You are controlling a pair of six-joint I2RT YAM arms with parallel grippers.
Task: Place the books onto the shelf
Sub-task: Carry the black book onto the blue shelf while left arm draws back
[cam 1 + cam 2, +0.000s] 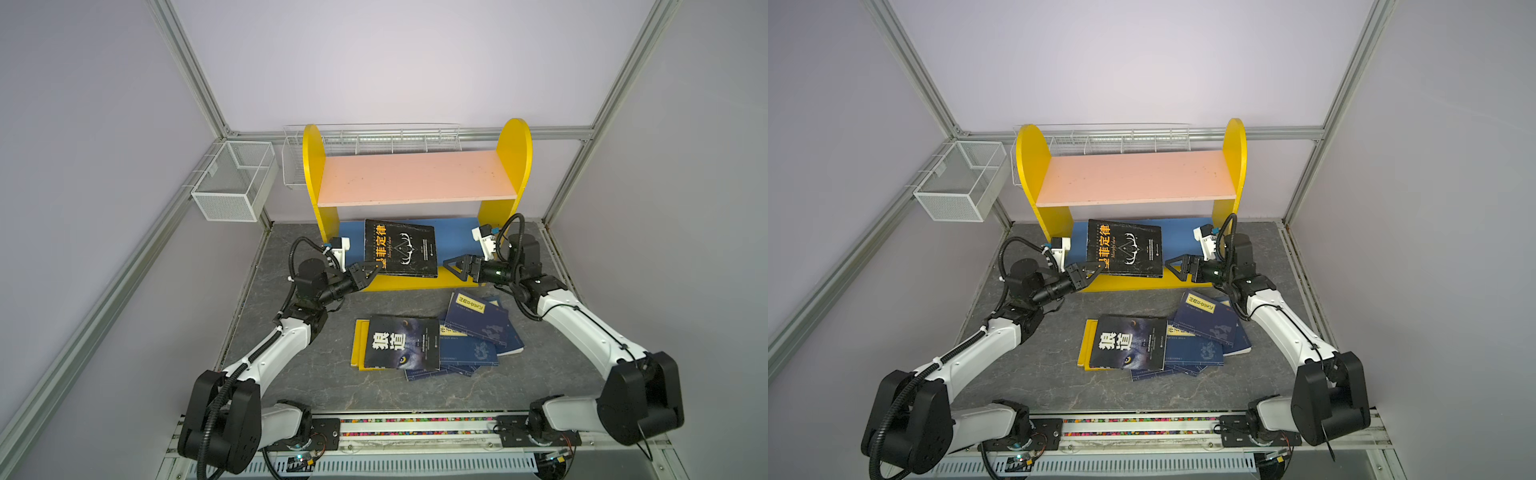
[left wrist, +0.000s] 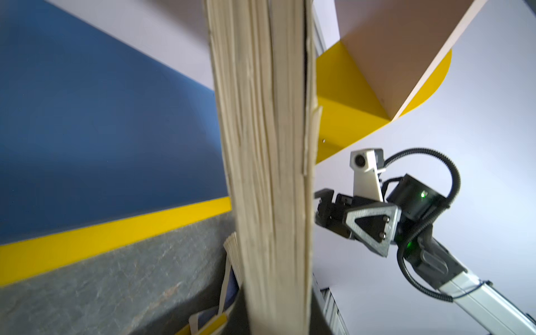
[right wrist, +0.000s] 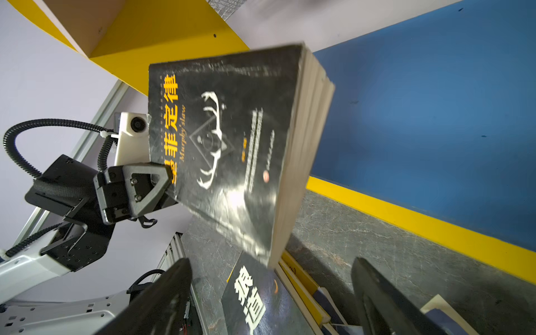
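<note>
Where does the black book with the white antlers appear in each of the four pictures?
Top view: black antler book near centre, overlapping the blue board.
Top view: the book slightly left of centre.
Left wrist: only its page edge, mid-picture.
Right wrist: its cover, at centre.
Shared landmark: the blue board.

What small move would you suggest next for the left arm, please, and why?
Probably lift the black book upright in front of the shelf. The left pincer is shut on its near corner, the right pincer stands open beside it, and the book's near end juts out past the board's front.
</note>
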